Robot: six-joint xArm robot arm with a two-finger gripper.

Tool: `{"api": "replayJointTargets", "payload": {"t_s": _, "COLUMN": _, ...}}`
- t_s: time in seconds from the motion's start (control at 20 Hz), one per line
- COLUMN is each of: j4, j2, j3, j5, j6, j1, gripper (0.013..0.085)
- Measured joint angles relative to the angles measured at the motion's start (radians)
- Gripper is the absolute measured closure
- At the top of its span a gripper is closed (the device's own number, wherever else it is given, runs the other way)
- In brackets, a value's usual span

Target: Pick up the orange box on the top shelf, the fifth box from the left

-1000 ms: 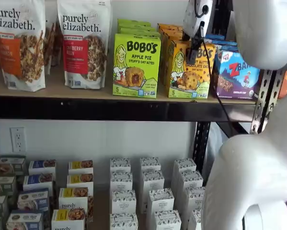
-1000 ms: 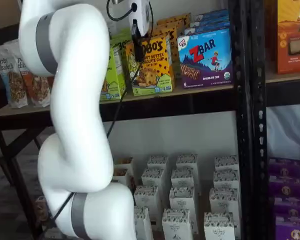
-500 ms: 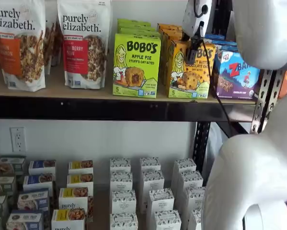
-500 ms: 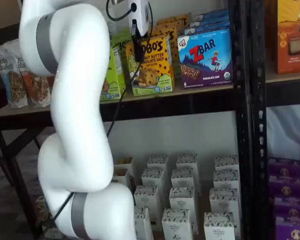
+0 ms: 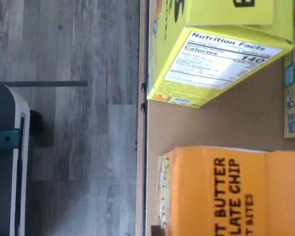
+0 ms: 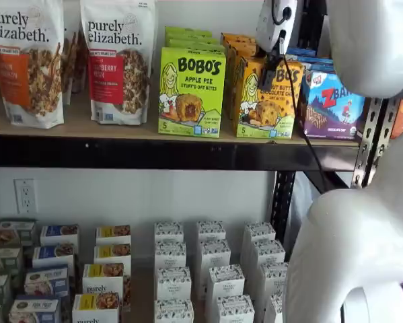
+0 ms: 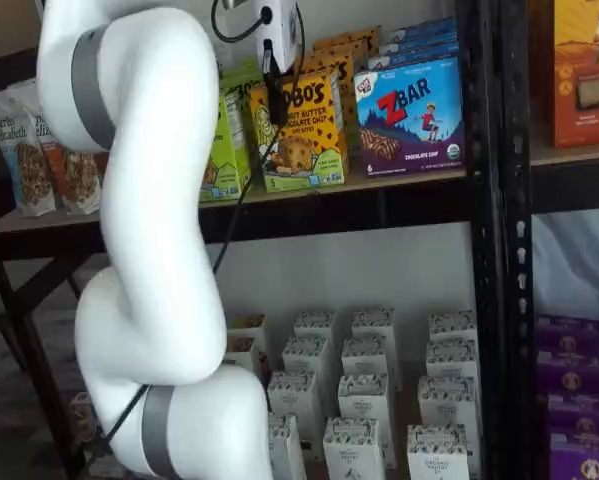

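The orange box (image 6: 264, 101) stands upright at the front edge of the top shelf (image 6: 120, 129), between a lime-green Bobo's Apple Pie box (image 6: 191, 91) and a blue ZBar box (image 6: 330, 104). It shows in both shelf views, here with its front facing out (image 7: 304, 135). My gripper (image 6: 270, 70) hangs at the box's upper part, white body above and black fingers down. The fingers show side-on (image 7: 276, 95), with no gap to be seen and the orange box between them. The wrist view shows the orange box's top (image 5: 226, 191) and the lime-green box's side (image 5: 216, 59).
Two purely elizabeth granola bags (image 6: 117, 60) stand at the shelf's left. More orange boxes are stacked behind the front one. Small white cartons (image 6: 211, 269) fill the lower level. A black perforated upright (image 7: 494, 240) stands right of the ZBar box (image 7: 409, 115). My white arm (image 7: 149, 240) fills the foreground.
My gripper has stayed in place at the orange box. The boxes have not moved.
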Motion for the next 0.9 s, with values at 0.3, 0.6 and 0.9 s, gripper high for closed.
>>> {"api": "replayJointTargets", "payload": {"t_s": 0.3, "j4": 0.003, "j2": 0.000, "j3": -0.002, "j5": 0.002, "j6": 0.001, "j1": 0.000, "gripper": 0.0650}}
{"api": "replayJointTargets", "payload": {"t_s": 0.6, "j4": 0.005, "j2": 0.003, "j3": -0.010, "j5": 0.014, "j6": 0.004, "j1": 0.002, "gripper": 0.0650}}
{"api": "replayJointTargets", "payload": {"t_s": 0.9, "j4": 0.009, "j2": -0.018, "j3": -0.011, "j5": 0.030, "j6": 0.016, "j1": 0.011, "gripper": 0.0650}}
